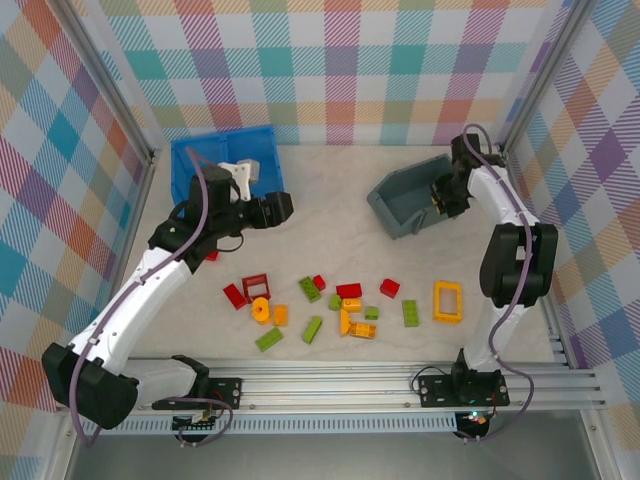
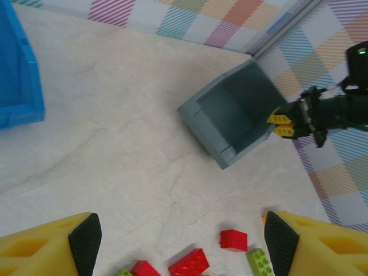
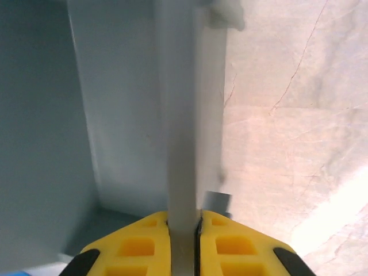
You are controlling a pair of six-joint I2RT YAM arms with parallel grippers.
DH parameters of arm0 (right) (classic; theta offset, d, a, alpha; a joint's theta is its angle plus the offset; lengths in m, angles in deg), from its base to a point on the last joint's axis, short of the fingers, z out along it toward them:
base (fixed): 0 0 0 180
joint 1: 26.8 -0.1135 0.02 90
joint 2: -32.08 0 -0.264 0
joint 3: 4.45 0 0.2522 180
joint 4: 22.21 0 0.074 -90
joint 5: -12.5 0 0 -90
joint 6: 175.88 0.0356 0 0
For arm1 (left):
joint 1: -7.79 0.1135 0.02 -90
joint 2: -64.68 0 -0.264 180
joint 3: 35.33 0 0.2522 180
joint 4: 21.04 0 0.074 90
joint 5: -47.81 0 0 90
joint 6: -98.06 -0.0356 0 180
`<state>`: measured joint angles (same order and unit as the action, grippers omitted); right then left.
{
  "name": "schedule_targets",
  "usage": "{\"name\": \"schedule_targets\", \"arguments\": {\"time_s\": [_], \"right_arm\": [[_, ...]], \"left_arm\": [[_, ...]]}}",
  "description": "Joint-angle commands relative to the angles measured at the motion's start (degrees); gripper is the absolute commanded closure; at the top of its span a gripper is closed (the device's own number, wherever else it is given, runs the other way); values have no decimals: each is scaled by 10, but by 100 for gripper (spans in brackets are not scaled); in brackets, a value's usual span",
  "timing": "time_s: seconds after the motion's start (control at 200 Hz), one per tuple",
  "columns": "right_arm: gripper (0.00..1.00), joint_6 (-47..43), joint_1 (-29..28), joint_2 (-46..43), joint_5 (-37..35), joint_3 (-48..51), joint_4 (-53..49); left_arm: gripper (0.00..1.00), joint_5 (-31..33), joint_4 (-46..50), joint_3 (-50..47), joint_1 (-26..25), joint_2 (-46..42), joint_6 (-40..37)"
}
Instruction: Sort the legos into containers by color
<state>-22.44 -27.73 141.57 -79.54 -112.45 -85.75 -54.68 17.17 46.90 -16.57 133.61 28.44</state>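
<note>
Legos lie red, green, yellow; left gripper gapes; right gripper pinches grey bin.

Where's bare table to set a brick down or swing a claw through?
Bare: the wide strip of table between the blue bin and the grey bin. Crowded: the front middle, where the legos lie scattered, out to the yellow frame.

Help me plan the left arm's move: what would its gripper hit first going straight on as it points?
Likely bare table, past the red bricks and short of the grey bin. The open left gripper tilts downward; depth is unclear.
</note>
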Motion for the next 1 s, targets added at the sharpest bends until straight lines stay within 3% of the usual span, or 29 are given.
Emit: {"name": "schedule_targets", "arguments": {"time_s": [0.0,0.145,0.32,0.64,0.705,0.9,0.955,0.995], "right_arm": [[89,-102,1,16,-35,-37,-48],[92,-187,0,25,-31,-56,-49],[95,-293,-3,65,-7,-116,-70],[95,-409,-20,115,-5,-189,-99],[95,-422,-26,120,-10,-197,-103],[96,-457,-40,126,-29,-205,-103],[96,-464,-44,127,-27,-205,-100],[96,-465,-46,127,-27,-205,-99]], "left_arm": [[21,80,72,32,4,16,4],[23,119,187,146,87,140,-8],[31,104,240,311,188,332,-42],[34,120,320,617,220,635,-115],[42,117,325,650,221,667,-129],[91,116,342,676,218,694,-159],[100,119,349,668,212,687,-168],[100,129,354,653,207,676,-168]]}}
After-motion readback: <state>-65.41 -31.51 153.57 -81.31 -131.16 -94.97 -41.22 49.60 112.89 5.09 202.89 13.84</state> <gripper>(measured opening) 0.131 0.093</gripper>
